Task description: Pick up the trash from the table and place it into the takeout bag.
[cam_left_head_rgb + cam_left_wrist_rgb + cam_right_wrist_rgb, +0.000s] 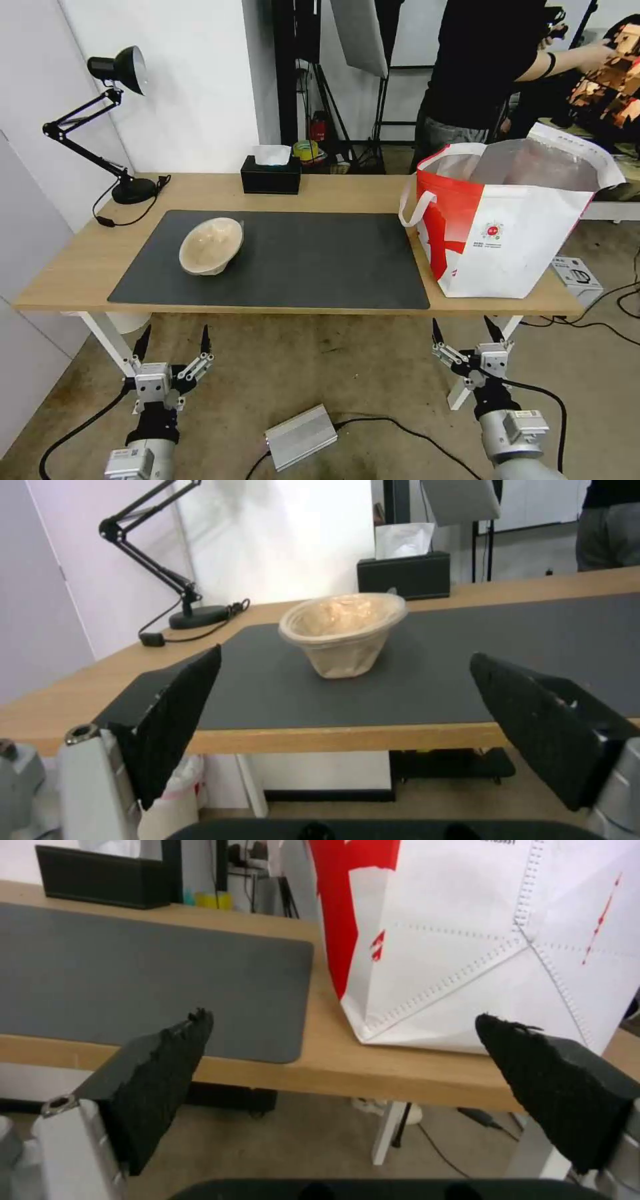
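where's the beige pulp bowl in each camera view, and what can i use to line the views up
Head view: the beige pulp bowl lies tilted on the left part of the dark grey mat.
Left wrist view: the bowl sits on the mat beyond the open left gripper.
Right wrist view: mat and takeout bag, no bowl.
Shared landmark: the black tissue box.
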